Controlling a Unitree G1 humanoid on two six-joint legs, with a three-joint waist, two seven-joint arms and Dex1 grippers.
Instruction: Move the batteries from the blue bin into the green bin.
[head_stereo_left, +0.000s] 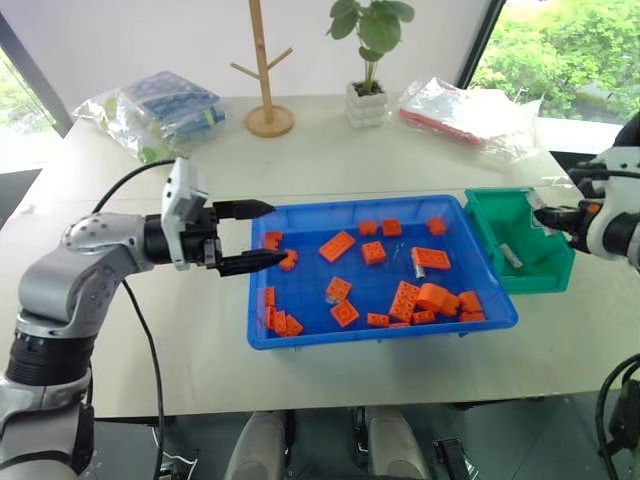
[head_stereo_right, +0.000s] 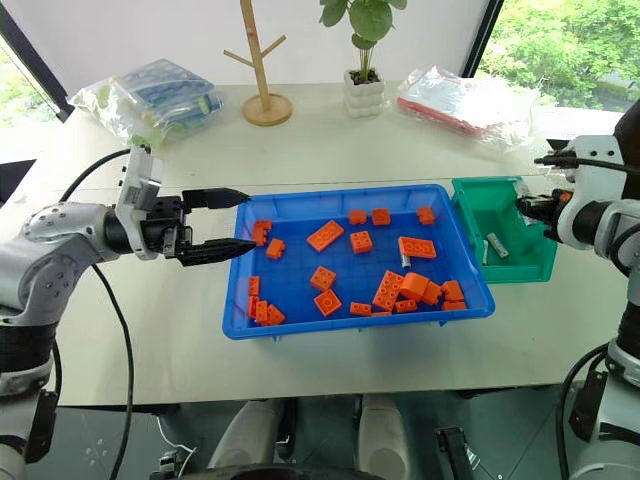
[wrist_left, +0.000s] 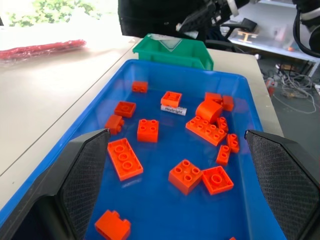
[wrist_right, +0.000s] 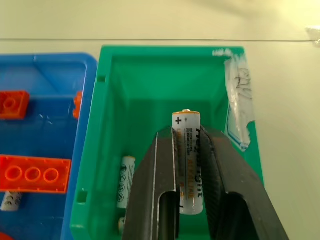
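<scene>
Batteries: one (wrist_right: 188, 165) is pinched between the right gripper (wrist_right: 190, 150) fingers, which close narrowly on it above the green bin (wrist_right: 150, 80). Two more (wrist_right: 125, 181) lie on that bin's floor. Another (head_stereo_left: 418, 262) remains in the blue bin (head_stereo_left: 300, 335) among orange bricks (head_stereo_left: 337, 246), toward 3 o'clock. Left gripper (head_stereo_left: 255, 236) spreads wide, holding nothing, at the blue bin's 9 o'clock rim.

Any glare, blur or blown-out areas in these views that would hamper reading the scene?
Head views: windows at the top corners are bright but the blue bin reads evenly lit. Left wrist view: the far background is washed out, and the end effector fingers are soft-edged. Right wrist view: sharp; print on the battery above the green bin is partly legible.
</scene>
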